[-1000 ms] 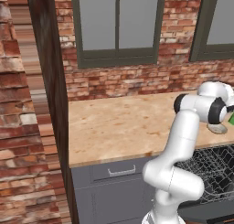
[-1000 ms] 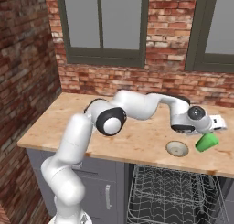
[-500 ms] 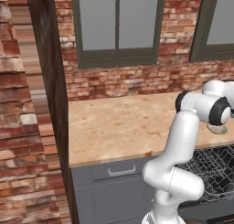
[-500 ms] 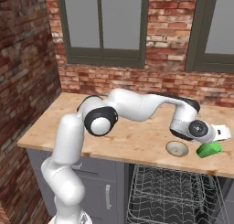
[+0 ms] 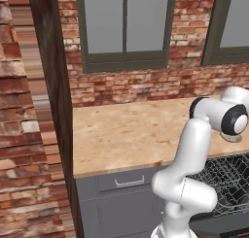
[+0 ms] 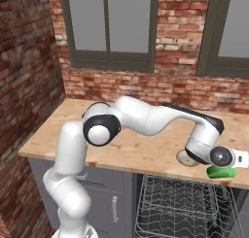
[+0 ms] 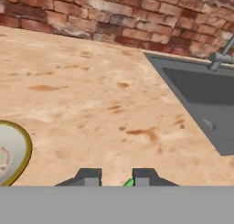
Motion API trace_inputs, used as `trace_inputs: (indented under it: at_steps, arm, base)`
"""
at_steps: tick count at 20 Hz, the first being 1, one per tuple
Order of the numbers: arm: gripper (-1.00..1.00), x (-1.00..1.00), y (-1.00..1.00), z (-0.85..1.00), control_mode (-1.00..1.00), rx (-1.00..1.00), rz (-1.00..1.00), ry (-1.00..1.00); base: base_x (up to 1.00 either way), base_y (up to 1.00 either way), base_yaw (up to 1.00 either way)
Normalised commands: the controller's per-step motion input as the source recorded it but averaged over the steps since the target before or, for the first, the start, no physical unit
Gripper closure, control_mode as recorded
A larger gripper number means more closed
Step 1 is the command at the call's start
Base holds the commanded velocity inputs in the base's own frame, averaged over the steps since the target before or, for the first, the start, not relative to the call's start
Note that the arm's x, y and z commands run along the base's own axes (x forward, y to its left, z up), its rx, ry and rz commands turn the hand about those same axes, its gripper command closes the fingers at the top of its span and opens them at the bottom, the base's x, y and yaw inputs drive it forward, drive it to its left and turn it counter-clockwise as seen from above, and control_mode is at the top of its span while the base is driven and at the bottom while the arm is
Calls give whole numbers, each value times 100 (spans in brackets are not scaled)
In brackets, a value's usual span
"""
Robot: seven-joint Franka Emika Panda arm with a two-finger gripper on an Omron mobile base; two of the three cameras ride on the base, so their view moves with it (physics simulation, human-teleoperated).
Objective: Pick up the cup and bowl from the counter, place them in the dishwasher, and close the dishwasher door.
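The green cup (image 6: 221, 172) lies on its side at the front edge of the tan counter (image 6: 146, 152), just above the pulled-out wire rack (image 6: 185, 208) of the dishwasher. My gripper (image 7: 116, 177) is shut on the cup, and a green sliver of the cup (image 7: 129, 182) shows between the two fingertips. The pale bowl (image 6: 186, 158) sits on the counter just left of the hand, partly hidden by the wrist. In the hand view the bowl's rim (image 7: 25, 147) is at the left edge. The dishwasher door is partly in view.
A grey sink (image 7: 201, 95) with a metal faucet (image 7: 221, 58) is set into the counter ahead of the hand. A brick wall with windows backs the counter. A grey drawer with a silver handle (image 5: 129, 182) sits left of the rack (image 5: 228, 178).
The hand has swung down and toward the counter's front edge, carrying the green cup from beside the bowl to just over the rack. The bowl has stayed put.
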Motion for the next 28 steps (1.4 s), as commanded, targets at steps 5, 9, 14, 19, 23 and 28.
trace_inputs:
  at_steps: [5,9,14,19,23,28]
  arm:
    - [100,-53,-21,1,-100,33,0,-2]
    - [100,-50,-14,0,-100,25,0,-6]
    - [100,-47,0,-3,-100,12,-2,-11]
    - [100,-63,9,-21,-100,1,-7,-21]
    - [100,-61,56,-41,-100,-4,-8,-21]
    - [100,-21,78,-38,-100,-8,-12,-17]
  base:
    - [0,0,0]
    - [0,0,0]
    - [0,0,0]
    - [0,0,0]
    - [0,0,0]
    - [0,0,0]
